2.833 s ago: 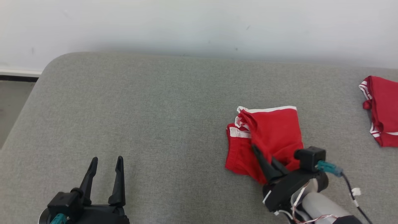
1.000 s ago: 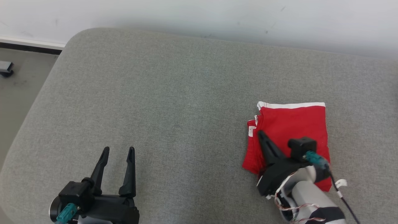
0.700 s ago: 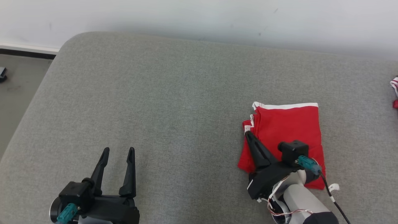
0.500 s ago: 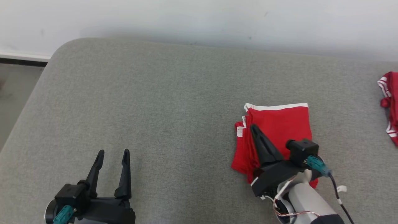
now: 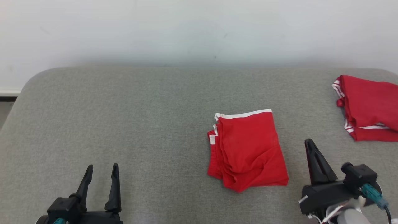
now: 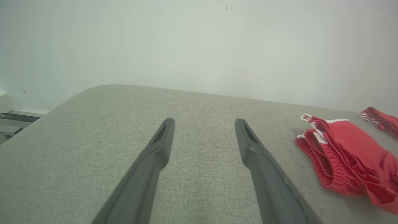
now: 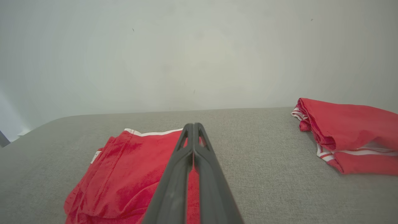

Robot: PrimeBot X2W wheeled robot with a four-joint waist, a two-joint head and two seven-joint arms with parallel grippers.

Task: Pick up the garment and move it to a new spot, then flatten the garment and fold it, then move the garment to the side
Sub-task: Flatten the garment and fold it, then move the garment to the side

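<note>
Two red garments lie on the grey fabric-covered tabletop. The one we are working with, the folded garment, sits a little right of centre in the head view. It is a compact red stack with a white band along its upper edge, white-trimmed layers showing at its left edge, and a slightly rumpled lower edge. The second red garment lies at the upper right, against the right edge of the frame. It is folded into a layered stack, has white stripes at its edges, and is well apart from the other one.

Our left hand is at the lower left of the head view. Its two dark fingers are spread wide and point up the frame, with nothing between them and only bare grey fabric beyond. In the left wrist view the folded garment lies at the right side of the frame, clear of both fingers.

Our right hand is at the lower right of the head view, its fingers pressed fully together into a single point and gripping nothing. It stands just to the right of the folded garment, apart from it. We cannot tell whether either hand touches the tabletop.

A pale wall runs behind the tabletop across the top of the head view.
</note>
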